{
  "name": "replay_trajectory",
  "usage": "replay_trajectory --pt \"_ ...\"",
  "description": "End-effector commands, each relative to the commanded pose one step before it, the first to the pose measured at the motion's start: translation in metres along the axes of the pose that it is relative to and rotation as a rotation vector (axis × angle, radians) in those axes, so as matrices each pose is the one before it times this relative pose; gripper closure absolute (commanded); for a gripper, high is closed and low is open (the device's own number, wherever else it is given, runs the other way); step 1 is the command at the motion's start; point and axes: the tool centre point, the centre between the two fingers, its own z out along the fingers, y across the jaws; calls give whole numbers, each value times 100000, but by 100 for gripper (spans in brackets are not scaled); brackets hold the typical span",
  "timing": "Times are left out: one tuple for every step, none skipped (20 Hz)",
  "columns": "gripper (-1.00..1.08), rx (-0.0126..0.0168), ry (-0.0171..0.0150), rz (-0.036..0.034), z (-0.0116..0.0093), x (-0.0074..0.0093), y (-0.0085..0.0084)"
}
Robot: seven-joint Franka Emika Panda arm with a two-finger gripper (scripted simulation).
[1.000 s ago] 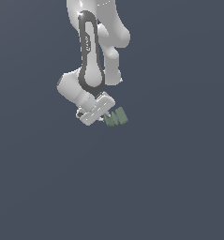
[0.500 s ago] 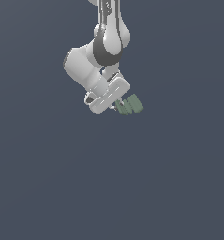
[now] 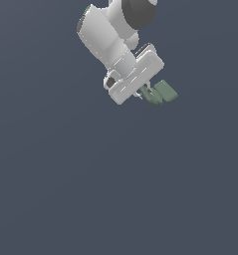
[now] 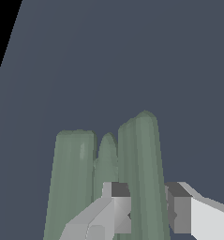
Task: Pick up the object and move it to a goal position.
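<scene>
Now the claw grips the sage-green object aloft.

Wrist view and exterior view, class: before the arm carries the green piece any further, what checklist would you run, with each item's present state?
1. Gripper shut on the object: ok, a finger sits on each side of one green slab.
2. Object clear of any surface: ok, nothing shows touching it in the exterior view.
3. Grip centred on the piece: not ok, only one end slab is pinched; the other slabs stick out to the side.
4. Goal position located: cannot tell, no marker shows.
5. Path free of obstacles: ok, only plain background shows.
</scene>
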Motion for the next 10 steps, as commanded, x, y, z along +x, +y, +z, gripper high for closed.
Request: replay_trajectory --pt "108 120 -83 88 -906 948 -2752" --pt "108 47 3 -12 -346 390 -1023" --pt "108 0 0 0 -320 380 -979" --pt "108 66 14 -13 -322 358 -922" --pt "108 46 15 -7 -297 341 -860" --pt "108 45 19 -6 -277 326 -797" --pt "108 44 22 -5 -257 310 -734" --pt "108 43 24 -4 -236 292 -672" --pt "108 42 25 -3 -217 273 -613" --pt "108 41 26 -2 -199 250 -555"
